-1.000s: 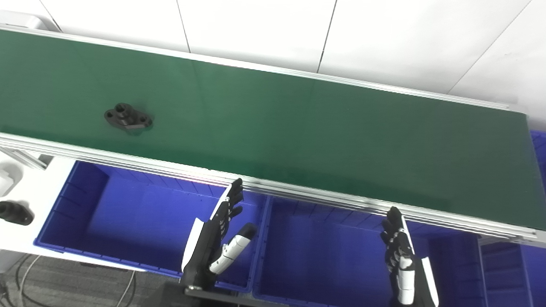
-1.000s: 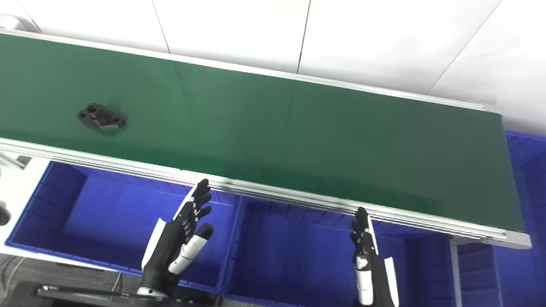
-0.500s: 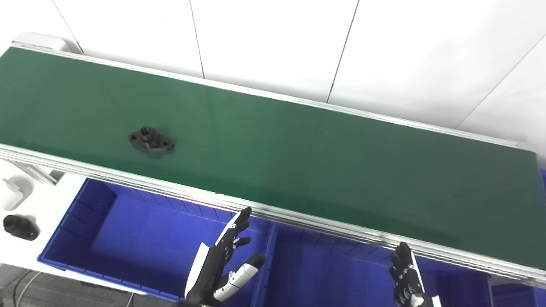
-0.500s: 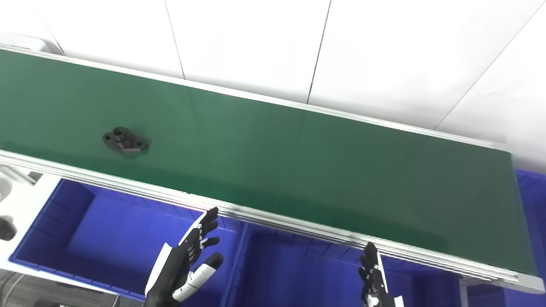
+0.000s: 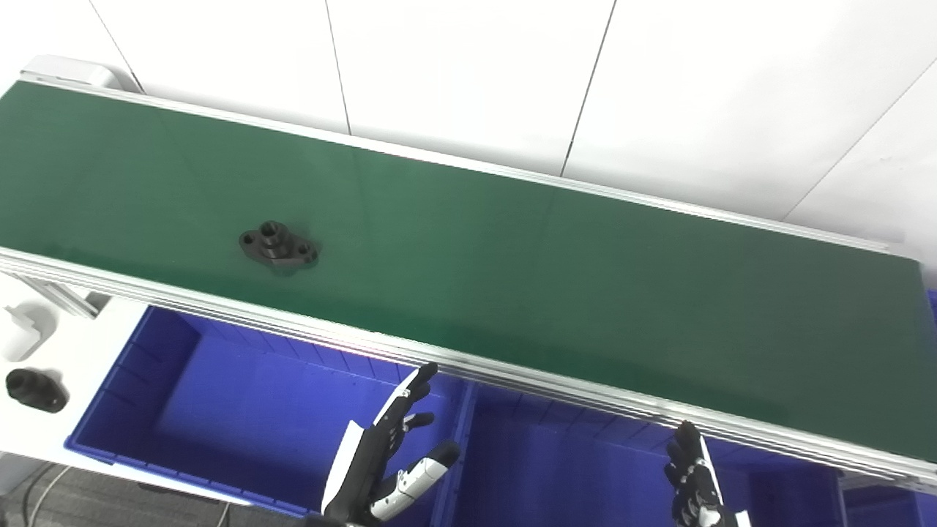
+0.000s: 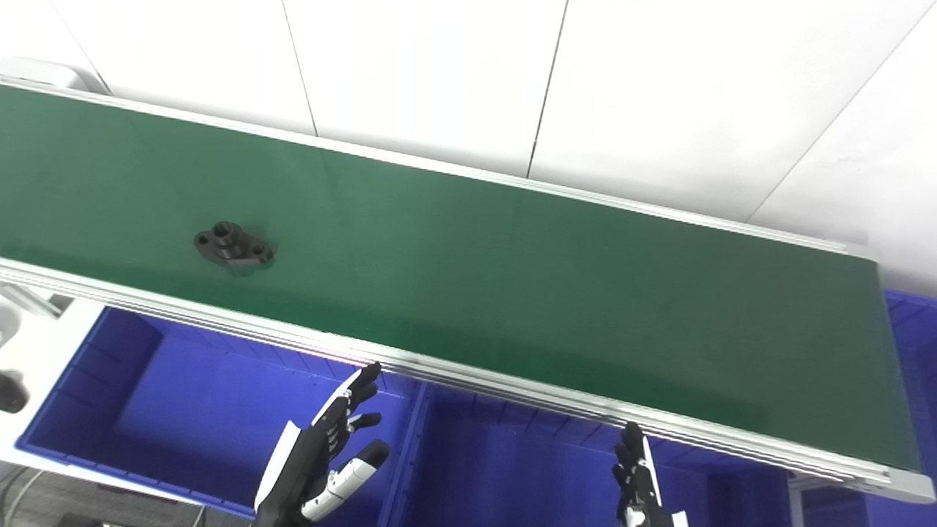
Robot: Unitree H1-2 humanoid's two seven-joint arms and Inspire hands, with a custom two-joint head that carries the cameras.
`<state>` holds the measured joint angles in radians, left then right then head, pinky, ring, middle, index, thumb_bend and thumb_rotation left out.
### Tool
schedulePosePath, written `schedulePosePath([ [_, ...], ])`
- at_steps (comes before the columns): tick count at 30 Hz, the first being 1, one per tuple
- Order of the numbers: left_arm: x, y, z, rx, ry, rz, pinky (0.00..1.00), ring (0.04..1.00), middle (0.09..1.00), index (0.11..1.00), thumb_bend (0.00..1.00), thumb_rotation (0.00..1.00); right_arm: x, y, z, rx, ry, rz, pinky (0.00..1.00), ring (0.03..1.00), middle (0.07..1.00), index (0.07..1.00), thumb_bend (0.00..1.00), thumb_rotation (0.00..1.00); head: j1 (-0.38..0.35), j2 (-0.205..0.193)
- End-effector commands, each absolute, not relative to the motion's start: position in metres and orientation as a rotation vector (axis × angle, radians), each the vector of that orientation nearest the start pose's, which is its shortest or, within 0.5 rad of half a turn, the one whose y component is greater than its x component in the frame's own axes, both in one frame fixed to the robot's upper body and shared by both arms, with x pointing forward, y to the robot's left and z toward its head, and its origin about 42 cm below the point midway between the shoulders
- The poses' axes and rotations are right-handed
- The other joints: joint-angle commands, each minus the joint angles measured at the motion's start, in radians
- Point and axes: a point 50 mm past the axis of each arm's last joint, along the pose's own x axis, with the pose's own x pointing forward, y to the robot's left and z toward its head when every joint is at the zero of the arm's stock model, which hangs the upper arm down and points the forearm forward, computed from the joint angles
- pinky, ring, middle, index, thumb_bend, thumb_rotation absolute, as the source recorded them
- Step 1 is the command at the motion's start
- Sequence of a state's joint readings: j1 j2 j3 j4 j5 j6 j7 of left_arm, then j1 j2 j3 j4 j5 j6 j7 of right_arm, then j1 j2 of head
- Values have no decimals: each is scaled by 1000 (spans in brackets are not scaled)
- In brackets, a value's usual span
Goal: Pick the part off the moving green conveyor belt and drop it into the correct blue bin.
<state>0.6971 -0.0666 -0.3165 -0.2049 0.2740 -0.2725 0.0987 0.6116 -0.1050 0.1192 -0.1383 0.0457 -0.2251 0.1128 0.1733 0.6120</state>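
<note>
a long green conveyor belt (image 5: pixel 556 278), edged in silver rails, runs from upper left to lower right. a single black flanged part (image 5: pixel 278 248) lies flat on it near the left end, close to the front rail.

A factory-style sorting line is showing: green conveyor belt (image 5: pixel 512 256) running from 10 to 4 o'clock, blue bins (image 5: pixel 241 410) lying below.

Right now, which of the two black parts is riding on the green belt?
The black part toward the left of the green belt. The other black part sits off the belt, on the white surface beside the blue bin.
</note>
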Motion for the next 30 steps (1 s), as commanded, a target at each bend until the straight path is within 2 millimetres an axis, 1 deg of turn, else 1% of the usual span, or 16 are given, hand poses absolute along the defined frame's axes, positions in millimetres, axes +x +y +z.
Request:
schedulePosePath([
  [1,57,122,77,46,99,-49,791,924,954,910,669,772,68,-231,54,-21,157,106,1000,1000,1000,1000,881,992,1,0],
  [2,57,121,78,43,98,-48,792,925,954,911,664,770,68,-231,54,-24,158,107,1000,1000,1000,1000,880,991,-1,5],
  [5,57,121,78,33,100,-47,803,929,956,910,653,759,68,-231,55,-24,158,109,1000,1000,1000,1000,881,985,-4,4],
  [7,57,121,77,36,103,-47,800,924,954,908,648,759,67,-231,54,-13,158,111,1000,1000,1000,1000,877,966,-5,-6],
  [8,57,121,77,40,106,-47,794,920,953,908,653,762,67,-230,53,-6,159,112,1000,1000,1000,1000,878,956,-5,-18],
  [9,57,121,76,42,107,-47,788,917,952,908,661,768,67,-230,52,-2,161,112,1000,1000,1000,1000,879,946,-5,-18],
  [10,57,122,75,44,111,-47,787,917,952,908,662,769,67,-230,51,-1,163,115,1000,1000,1000,1000,879,945,-9,-35],
  [13,58,122,72,44,111,-47,799,921,952,906,687,780,67,-230,48,-12,166,116,1000,1000,1000,1000,884,949,-12,-44],
  [17,60,121,71,36,107,-47,830,936,949,899,673,771,69,-230,48,-36,173,113,1000,998,1000,1000,926,960,-12,-39],
  [21,61,121,73,27,101,-47,831,940,950,896,663,757,70,-230,51,-39,167,115,1000,997,1000,1000,940,952,-22,-7],
  [22,61,121,73,25,102,-47,825,939,951,897,664,756,70,-229,52,-43,162,116,1000,997,1000,1000,935,951,-23,-5],
  [23,61,122,74,24,104,-48,824,942,954,901,667,756,71,-229,54,-49,157,119,996,992,1000,1000,941,946,-30,8],
  [25,61,122,76,26,102,-45,824,945,958,902,670,756,72,-229,57,-64,148,122,979,979,1000,1000,930,945,-33,14],
  [28,61,121,79,28,95,-44,832,924,950,899,637,759,74,-227,68,-130,113,118,829,897,945,1000,862,843,-39,24],
  [29,61,121,80,29,94,-44,836,922,948,900,637,764,74,-227,72,-158,91,118,809,882,933,1000,838,804,-44,35],
  [30,62,121,81,35,97,-42,842,921,947,898,646,776,76,-227,80,-218,47,116,787,869,918,1000,824,740,-50,45],
])
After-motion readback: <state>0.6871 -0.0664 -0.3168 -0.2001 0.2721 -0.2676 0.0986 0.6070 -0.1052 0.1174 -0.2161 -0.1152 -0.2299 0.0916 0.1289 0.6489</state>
